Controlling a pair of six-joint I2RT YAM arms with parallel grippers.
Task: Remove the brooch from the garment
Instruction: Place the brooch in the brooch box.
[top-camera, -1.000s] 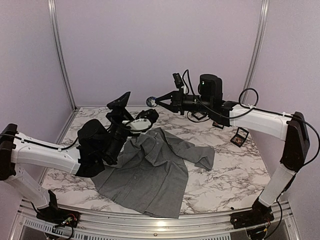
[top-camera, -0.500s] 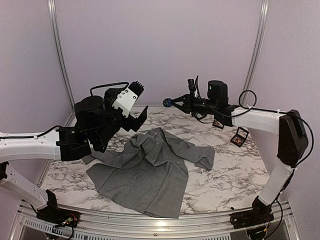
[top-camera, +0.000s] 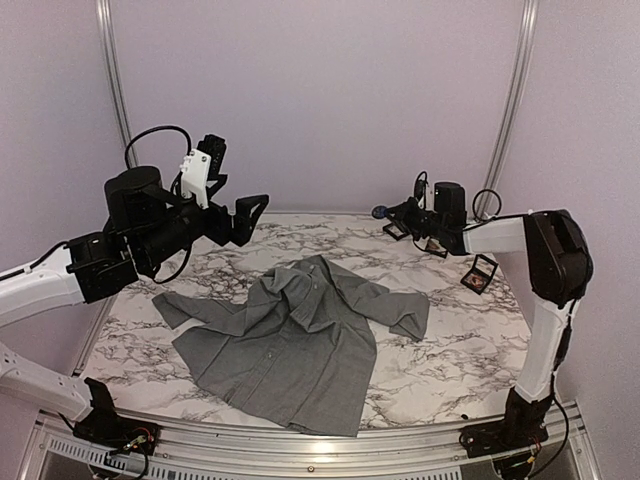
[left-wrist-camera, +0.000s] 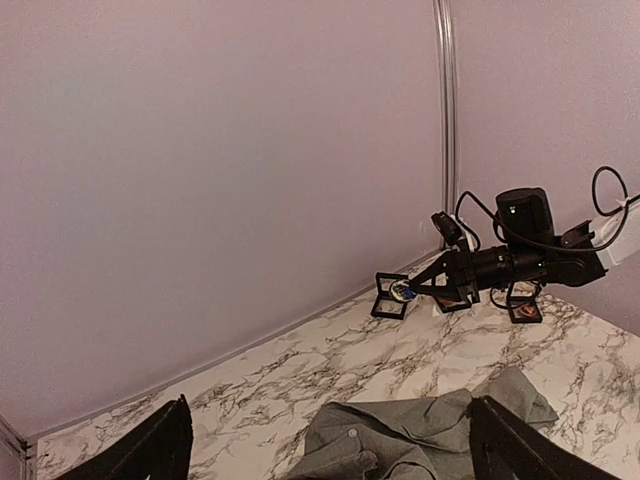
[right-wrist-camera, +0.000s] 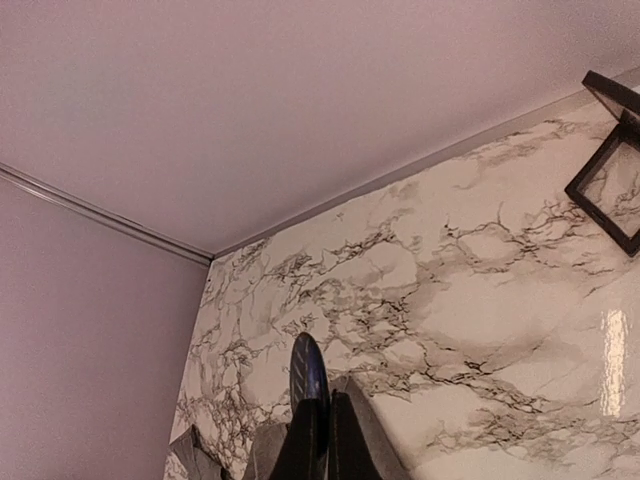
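Note:
The grey shirt (top-camera: 295, 340) lies spread on the marble table, collar toward the back; part of it shows in the left wrist view (left-wrist-camera: 420, 440). My right gripper (top-camera: 384, 212) is shut on the round blue brooch (right-wrist-camera: 309, 372), holding it in the air at the back right, well clear of the shirt. The brooch also shows in the left wrist view (left-wrist-camera: 402, 291). My left gripper (top-camera: 250, 212) is open and empty, raised high above the table's back left, its fingers (left-wrist-camera: 160, 450) spread wide.
Several small black-framed display boxes sit at the back right: one (top-camera: 482, 273) near the right edge, others (top-camera: 400, 232) under the right arm, and one in the right wrist view (right-wrist-camera: 610, 180). Walls and corner posts enclose the table.
My right arm has pulled back to the right with the brooch, away from the shirt. My left arm has risen and swung back left, off the shirt.

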